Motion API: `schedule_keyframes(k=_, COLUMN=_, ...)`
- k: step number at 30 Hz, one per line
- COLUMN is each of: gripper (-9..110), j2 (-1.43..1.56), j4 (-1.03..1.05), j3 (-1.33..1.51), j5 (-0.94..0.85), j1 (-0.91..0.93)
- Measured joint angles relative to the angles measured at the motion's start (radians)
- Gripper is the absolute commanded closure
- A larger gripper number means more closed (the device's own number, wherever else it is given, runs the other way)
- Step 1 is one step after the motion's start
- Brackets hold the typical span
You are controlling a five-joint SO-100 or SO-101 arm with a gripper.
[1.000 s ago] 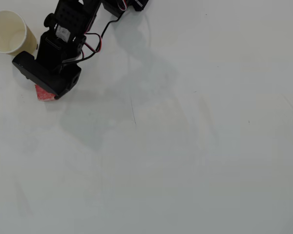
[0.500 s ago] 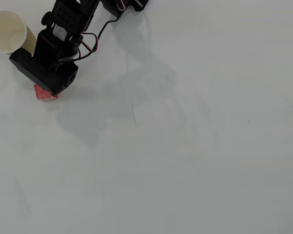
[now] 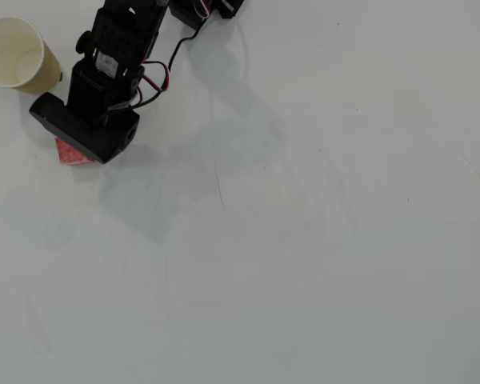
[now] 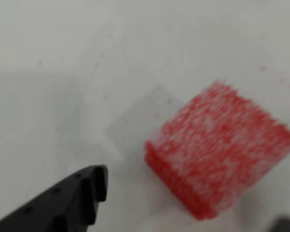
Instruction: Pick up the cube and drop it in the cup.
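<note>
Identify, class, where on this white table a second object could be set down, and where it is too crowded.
Free: the whole stretch right of and below the black arm in the overhead view is bare white table. Crowded: the top-left corner, where the tan paper cup, the arm and the small red speckled cube under the end effector sit close together.

- The table (image 3: pixel 320 240) is a plain white surface with faint scuffs and thin dark hairline marks in the overhead view.
- The cup (image 3: pixel 18 54) stands on it at about ten o'clock from the table's middle in the overhead view, near the top-left corner, its cream inside showing.
- The cube (image 3: pixel 70 154) lies on the table at about five o'clock from the cup, partly covered from above; in the wrist view the cube (image 4: pixel 220 150) rests flat on the white surface, red with whitish speckles.
</note>
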Motion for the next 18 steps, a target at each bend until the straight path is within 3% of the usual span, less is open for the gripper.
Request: schedule_keyframes(k=18, gripper=66, j2=-0.129, j4=-0.006, j3=-0.092, j5=0.0, j1=0.048)
